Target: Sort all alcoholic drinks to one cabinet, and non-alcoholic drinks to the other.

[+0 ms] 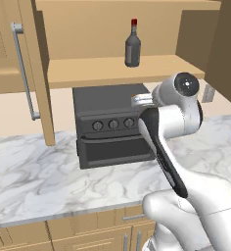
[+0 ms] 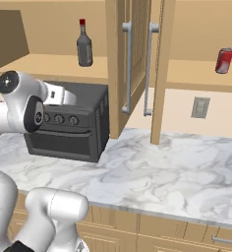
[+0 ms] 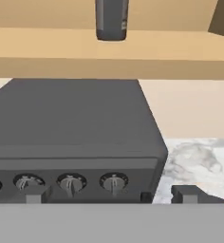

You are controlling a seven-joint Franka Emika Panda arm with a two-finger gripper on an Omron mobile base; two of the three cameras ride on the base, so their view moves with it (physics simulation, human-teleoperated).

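Above the toaster oven point(image 3: 76, 123), hand point(image 3: 109, 194) apparently open.

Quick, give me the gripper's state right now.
Gripper: open and empty, fingertips spread wide in front of the toaster oven, with the dark grey bottle standing on the cabinet shelf above.

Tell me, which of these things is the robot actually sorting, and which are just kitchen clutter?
Part of the job:
dark grey bottle, standing in the left cabinet
red soda can, in the right cabinet
open gripper

Just there:
toaster oven
marble counter
wall outlet
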